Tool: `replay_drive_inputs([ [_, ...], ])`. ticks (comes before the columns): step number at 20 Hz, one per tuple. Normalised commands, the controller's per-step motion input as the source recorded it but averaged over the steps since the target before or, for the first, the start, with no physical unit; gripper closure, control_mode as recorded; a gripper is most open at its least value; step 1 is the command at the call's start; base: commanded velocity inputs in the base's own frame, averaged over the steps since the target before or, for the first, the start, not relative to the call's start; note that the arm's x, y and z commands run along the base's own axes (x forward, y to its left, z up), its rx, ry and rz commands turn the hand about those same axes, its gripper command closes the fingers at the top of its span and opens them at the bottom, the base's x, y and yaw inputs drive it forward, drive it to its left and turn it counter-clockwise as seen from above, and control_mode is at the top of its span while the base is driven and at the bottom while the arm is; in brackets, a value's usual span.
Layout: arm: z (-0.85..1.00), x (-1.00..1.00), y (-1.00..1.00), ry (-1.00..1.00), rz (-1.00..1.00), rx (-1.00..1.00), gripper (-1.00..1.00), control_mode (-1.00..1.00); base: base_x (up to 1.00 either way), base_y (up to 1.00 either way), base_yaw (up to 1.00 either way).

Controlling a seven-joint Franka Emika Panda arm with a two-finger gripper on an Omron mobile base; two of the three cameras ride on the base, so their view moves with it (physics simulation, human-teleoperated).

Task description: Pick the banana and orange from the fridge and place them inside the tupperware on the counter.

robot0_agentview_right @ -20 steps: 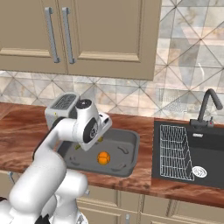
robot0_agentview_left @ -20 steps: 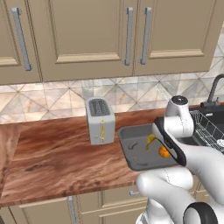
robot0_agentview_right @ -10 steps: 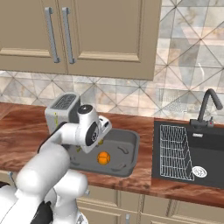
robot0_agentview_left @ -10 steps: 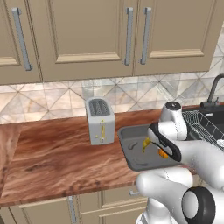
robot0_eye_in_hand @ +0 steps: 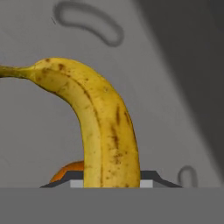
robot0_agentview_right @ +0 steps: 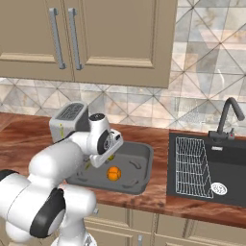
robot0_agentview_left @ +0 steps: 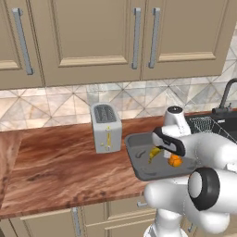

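The orange (robot0_agentview_right: 114, 173) is seen sitting in the tupperware (robot0_agentview_left: 139, 167), toward its near side on the counter (robot0_agentview_left: 55, 162). Just above the tray, the banana (robot0_eye_in_hand: 103, 131) is kept clamped in the closed gripper (robot0_agentview_left: 159, 147). Farther left, a toaster (robot0_agentview_left: 106, 126) is parked beside the tray.

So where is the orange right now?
The orange lies in the tupperware on the counter, right of the toaster, beside the banana held just above the tray.
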Motion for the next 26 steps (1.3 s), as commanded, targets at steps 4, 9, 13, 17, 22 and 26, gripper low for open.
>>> replay_drive_inputs([
  [4,-0.22,0.14,0.03,0.04,0.0,0.0,1.0,-1.0,0.0,0.0,0.0],
  [9,-0.26,0.07,0.05,0.0,0.0,0.0,1.0,-1.0,0.0,0.0,0.0],
  [13,-0.28,0.06,0.07,0.0,0.0,0.0,1.0,-1.0,0.0,0.0,0.0],
  [17,-0.23,0.14,0.09,0.0,0.0,0.0,1.0,-1.0,0.0,0.0,0.0],
  [22,-0.25,0.04,0.07,0.0,0.0,0.0,-1.0,-1.0,0.0,0.0,0.0],
  [26,-0.21,0.0,0.02,0.0,0.0,0.0,-1.0,-1.0,0.0,0.0,0.0],
])
